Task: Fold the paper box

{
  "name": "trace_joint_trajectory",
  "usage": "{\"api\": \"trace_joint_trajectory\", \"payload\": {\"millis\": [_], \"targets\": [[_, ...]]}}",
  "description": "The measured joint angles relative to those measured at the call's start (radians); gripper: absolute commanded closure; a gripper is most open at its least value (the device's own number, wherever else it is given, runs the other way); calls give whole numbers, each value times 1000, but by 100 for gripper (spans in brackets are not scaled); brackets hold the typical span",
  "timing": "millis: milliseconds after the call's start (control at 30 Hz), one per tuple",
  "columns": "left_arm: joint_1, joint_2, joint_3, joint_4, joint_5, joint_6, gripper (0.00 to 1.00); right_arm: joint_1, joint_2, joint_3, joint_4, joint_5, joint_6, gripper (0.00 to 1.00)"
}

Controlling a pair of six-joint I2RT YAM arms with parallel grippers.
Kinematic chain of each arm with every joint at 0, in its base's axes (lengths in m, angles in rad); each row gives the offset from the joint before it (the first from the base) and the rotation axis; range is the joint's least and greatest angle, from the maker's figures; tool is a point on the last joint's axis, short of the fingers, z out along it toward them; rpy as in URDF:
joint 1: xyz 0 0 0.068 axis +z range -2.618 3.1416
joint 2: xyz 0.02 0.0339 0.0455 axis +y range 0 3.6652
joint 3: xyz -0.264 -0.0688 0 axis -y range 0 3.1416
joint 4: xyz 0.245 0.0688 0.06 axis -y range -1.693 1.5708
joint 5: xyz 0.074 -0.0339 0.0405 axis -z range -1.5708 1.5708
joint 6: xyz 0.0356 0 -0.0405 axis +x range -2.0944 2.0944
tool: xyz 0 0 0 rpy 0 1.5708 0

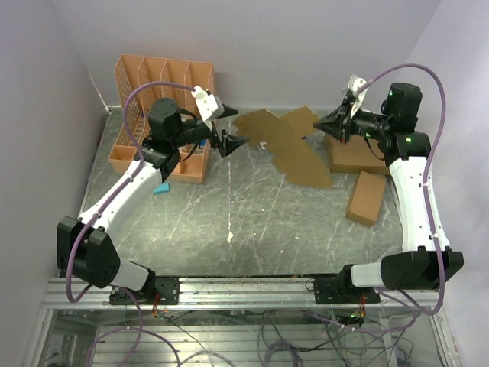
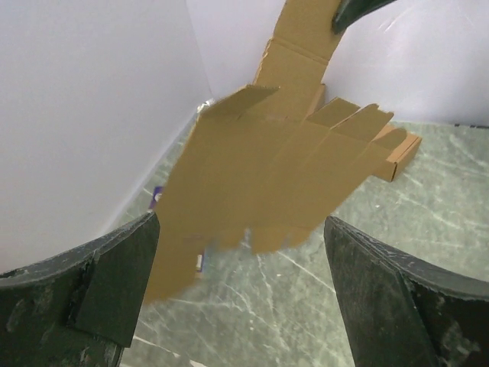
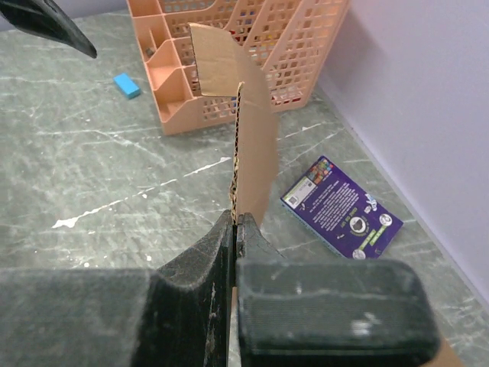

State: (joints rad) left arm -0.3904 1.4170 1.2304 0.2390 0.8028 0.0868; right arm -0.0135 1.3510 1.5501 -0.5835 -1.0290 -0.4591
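The paper box is a flat die-cut brown cardboard sheet [image 1: 286, 145] with creases and flaps, held up off the table at the back. My right gripper [image 1: 336, 122] is shut on its right edge; in the right wrist view the sheet [image 3: 252, 145] stands edge-on out of the closed gripper [image 3: 234, 218]. My left gripper [image 1: 233, 128] is open at the sheet's left end and touches nothing. In the left wrist view the sheet [image 2: 260, 176] hangs just beyond the wide-open fingers [image 2: 114, 283].
An orange mesh organizer [image 1: 160, 115] stands at the back left, with a small blue block [image 1: 161, 188] in front of it. A purple printed card [image 3: 341, 206] lies under the sheet. A wide brown box [image 1: 355, 157] and a small brown carton [image 1: 367, 197] lie at the right.
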Motion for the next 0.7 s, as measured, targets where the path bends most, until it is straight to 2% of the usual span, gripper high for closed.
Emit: {"api": "trace_joint_trajectory", "payload": {"millis": [267, 433, 467, 567, 667, 700], "targets": [[-21, 7, 0, -34, 28, 243, 8, 39, -2, 28, -82, -14, -45, 100], [-21, 68, 36, -61, 114, 279, 15, 62, -4, 28, -96, -23, -58, 100], [-21, 82, 39, -61, 137, 277, 19, 63, -6, 28, -99, -23, -61, 100], [-22, 105, 38, -53, 183, 250, 39, 68, -8, 28, -103, -24, -66, 100], [-24, 119, 38, -48, 210, 227, 79, 71, -8, 28, -104, -29, -73, 100], [-25, 122, 38, -51, 215, 220, 87, 72, -8, 28, -105, -29, -76, 100]]}}
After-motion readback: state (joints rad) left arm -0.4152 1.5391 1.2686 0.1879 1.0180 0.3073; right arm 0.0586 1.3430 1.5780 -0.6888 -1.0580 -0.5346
